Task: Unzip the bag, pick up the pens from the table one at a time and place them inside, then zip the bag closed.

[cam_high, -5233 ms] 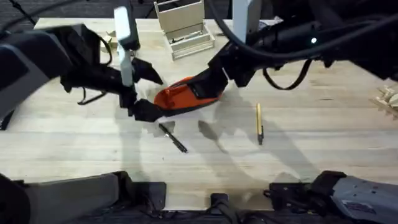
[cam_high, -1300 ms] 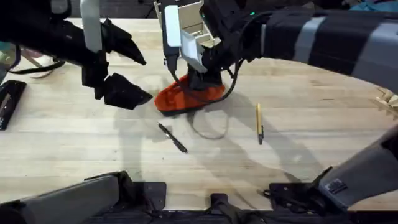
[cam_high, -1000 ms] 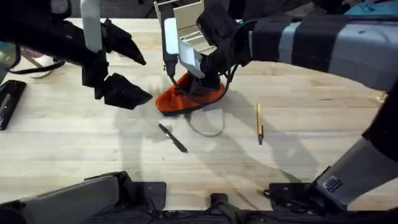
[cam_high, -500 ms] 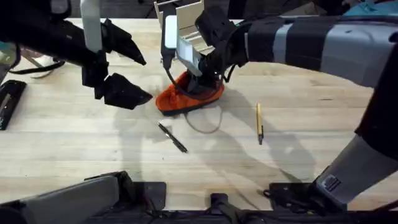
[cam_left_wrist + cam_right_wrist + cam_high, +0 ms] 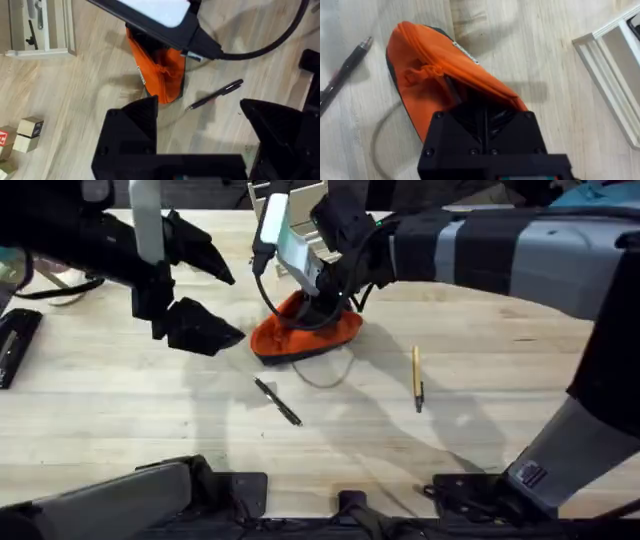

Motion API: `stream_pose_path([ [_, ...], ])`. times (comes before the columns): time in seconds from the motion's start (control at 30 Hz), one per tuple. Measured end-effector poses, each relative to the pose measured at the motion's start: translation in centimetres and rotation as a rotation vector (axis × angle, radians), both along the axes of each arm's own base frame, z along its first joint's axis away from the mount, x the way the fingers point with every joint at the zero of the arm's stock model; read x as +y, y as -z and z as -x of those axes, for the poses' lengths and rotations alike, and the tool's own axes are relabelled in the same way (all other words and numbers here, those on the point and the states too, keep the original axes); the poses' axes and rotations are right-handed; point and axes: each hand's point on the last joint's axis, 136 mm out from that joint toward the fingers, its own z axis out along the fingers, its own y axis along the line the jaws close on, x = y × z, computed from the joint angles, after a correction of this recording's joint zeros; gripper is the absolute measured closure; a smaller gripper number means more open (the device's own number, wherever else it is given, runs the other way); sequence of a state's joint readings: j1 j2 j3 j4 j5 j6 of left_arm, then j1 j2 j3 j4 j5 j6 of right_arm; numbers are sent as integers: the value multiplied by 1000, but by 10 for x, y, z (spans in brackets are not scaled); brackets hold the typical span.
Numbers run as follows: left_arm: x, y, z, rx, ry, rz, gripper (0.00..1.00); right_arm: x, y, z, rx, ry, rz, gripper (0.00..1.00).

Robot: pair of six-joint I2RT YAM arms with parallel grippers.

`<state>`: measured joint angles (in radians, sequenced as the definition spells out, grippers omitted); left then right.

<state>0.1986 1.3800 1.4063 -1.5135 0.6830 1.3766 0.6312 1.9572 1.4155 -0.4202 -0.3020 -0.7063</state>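
So: table (image 5: 500, 380) is light plank wood and carries everything. Right arm reaches across from the 3 o'clock side to the centre-back of the table, and the right gripper (image 5: 322, 308) is down in the pouch. Left arm sits at 10 o'clock, with the left gripper (image 5: 195, 290) hovering off the pouch's 9 o'clock end, not touching it. Its jaws stand wide apart with nothing between them.

Wooden tray organizer (image 5: 296, 225) is at 12 o'clock at the far edge. The left wrist view shows small dark tools lying in its compartments; can't identify them.

Orange pencil pouch (image 5: 300, 340) lies just in front of the organizer, dark bottom edge on the table, zipper side up. In the right wrist view the right gripper's black fingers (image 5: 485, 122) are pressed together and reach down into the pouch's opening near one end. Fabric is bunched and wrinkled by the fingers. The zipper is open, and nothing is visible inside the pouch.

Tan pen (image 5: 417, 378) with dark tip lies on the table at 4 o'clock from the pouch, well apart, pointing toward the near edge.

Black pen (image 5: 277, 401) lies near the pouch at its 6 o'clock, on a diagonal.

Small wooden blocks (image 5: 20, 140) sit on the table in the left wrist view.
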Motion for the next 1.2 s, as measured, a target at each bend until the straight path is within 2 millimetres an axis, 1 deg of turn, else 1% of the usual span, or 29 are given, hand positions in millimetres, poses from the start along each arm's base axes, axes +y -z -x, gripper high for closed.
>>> stream_pose_path([
  [0.03,0,0,0,0,0,0,6,0,0,0,0,1,1,965],
  [0.07,0,0,0,0,0,0,4,1,0,1,4,5,1,891],
  [0.1,0,0,0,0,0,0,5,0,1,1,5,3,4,770],
  [0.23,0,0,0,0,0,0,5,0,1,1,-1,7,11,190],
  [0.27,0,0,0,0,0,0,5,-1,1,0,-3,10,12,65],
  [0.3,0,0,0,0,0,0,5,-1,0,-2,-8,12,10,22],
  [0.37,0,0,0,-1,0,0,6,-1,0,-2,-8,13,10,9],
  [0.7,0,0,0,-1,0,0,5,-6,1,-2,-14,28,54,8],
  [0.83,0,0,0,-2,0,0,5,-16,-4,8,13,33,93,6],
  [1.0,0,0,0,-1,0,0,5,-35,-21,28,47,33,142,6],
  [1.07,0,0,0,1,0,0,5,-41,-33,34,41,38,150,6],
  [1.2,0,0,2,9,0,2,6,-55,-62,47,23,47,152,6],
])
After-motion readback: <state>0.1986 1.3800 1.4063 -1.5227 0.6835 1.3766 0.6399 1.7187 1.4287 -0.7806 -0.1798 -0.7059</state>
